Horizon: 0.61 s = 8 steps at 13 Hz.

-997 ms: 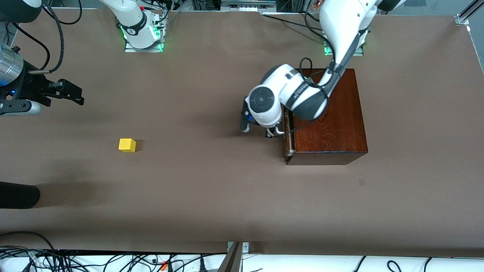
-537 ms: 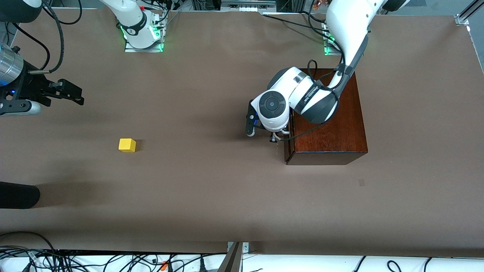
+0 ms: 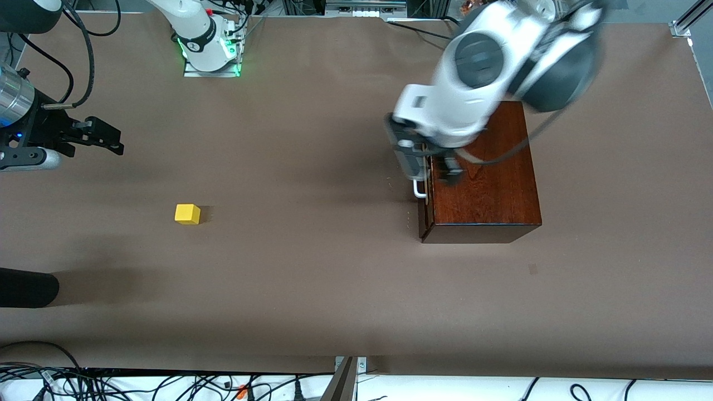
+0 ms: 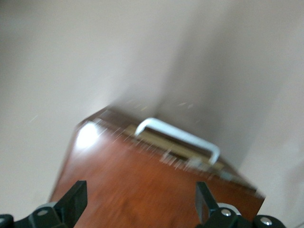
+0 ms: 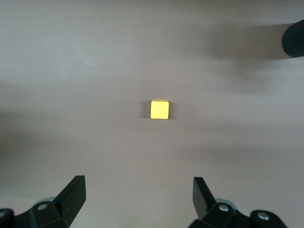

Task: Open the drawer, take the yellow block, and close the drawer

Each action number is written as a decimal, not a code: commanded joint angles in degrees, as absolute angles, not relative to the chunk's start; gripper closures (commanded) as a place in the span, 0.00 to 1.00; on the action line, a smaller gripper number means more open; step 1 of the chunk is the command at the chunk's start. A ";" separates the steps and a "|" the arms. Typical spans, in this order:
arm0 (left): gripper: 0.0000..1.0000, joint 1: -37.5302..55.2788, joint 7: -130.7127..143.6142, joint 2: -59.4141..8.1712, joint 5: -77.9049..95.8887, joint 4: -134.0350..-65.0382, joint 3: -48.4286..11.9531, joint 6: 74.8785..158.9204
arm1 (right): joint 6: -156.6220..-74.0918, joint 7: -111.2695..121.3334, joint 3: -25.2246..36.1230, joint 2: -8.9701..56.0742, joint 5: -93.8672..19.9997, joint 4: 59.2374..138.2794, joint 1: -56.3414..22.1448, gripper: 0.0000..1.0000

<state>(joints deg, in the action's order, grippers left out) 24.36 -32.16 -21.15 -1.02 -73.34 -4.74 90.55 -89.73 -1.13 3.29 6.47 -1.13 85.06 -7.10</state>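
Front view shows our left gripper (image 3: 429, 167) spread empty above the glossy mahogany box (image 3: 484, 178), its drawer (image 3: 423, 214) shut. Our right gripper (image 3: 106, 136) waits spread. Small yellow cube (image 3: 187, 214) sits on the table's (image 3: 312, 278) right-arm end. Risk: clipping the white bar handle (image 3: 419, 189).

Yellow block (image 3: 187, 214) alone on bare table (image 3: 312, 278), open approach all round. Right gripper (image 3: 103, 137) spread, high, toward its own table end. Left gripper (image 3: 429, 167) spread above wooden box (image 3: 490, 189), crowding drawer (image 3: 423, 217) handle (image 3: 419, 192).
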 commanded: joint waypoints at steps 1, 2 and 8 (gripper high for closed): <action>0.00 21.36 -30.24 -21.45 -1.76 -68.13 0.33 85.54 | -89.82 -0.26 3.25 6.50 -1.67 84.55 -6.77 0.00; 0.00 21.44 -27.10 -19.10 -1.67 -67.68 3.40 85.00 | -89.82 -0.18 3.25 6.50 -1.67 84.55 -6.77 0.00; 0.00 5.24 1.92 -5.47 0.35 -85.40 -2.51 90.69 | -89.82 -0.26 3.25 6.50 -1.67 84.55 -6.77 0.00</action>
<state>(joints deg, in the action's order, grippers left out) 12.83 -2.43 -12.73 -0.75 -75.48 3.21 87.22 -89.73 -1.13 3.30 6.47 -1.13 85.06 -7.09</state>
